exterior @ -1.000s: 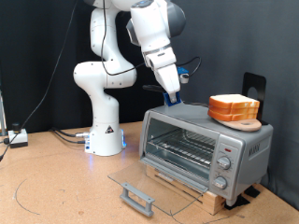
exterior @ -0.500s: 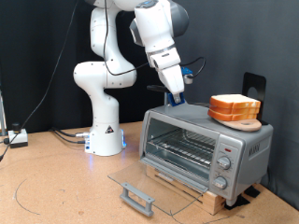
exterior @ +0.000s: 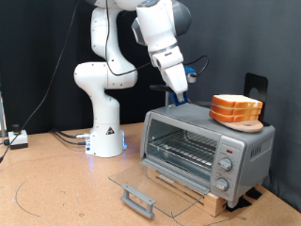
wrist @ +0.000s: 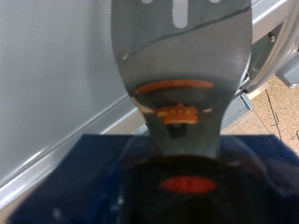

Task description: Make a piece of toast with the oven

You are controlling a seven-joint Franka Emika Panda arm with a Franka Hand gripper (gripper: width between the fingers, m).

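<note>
The silver-grey oven (exterior: 202,146) stands on a wooden board at the exterior view's right. Its glass door (exterior: 141,184) lies folded down flat, and the wire rack (exterior: 183,151) inside is bare. A pile of bread slices (exterior: 235,108) sits on top of the oven. No single slice lies apart from it. My gripper (exterior: 179,95) hangs just above the oven's top left corner, left of the pile. It is shut on a black-handled metal spatula (wrist: 182,65), whose slotted blade fills the wrist view over the oven's grey top (wrist: 56,84).
The white robot base (exterior: 105,132) stands behind the oven to the exterior view's left, with cables (exterior: 66,137) on the wooden table. A black stand (exterior: 255,87) rises behind the bread. The door's bar handle (exterior: 137,200) sticks out toward the table's front.
The gripper with the spatula has shifted slightly to the exterior view's right above the oven top. The oven, door and bread have not moved.
</note>
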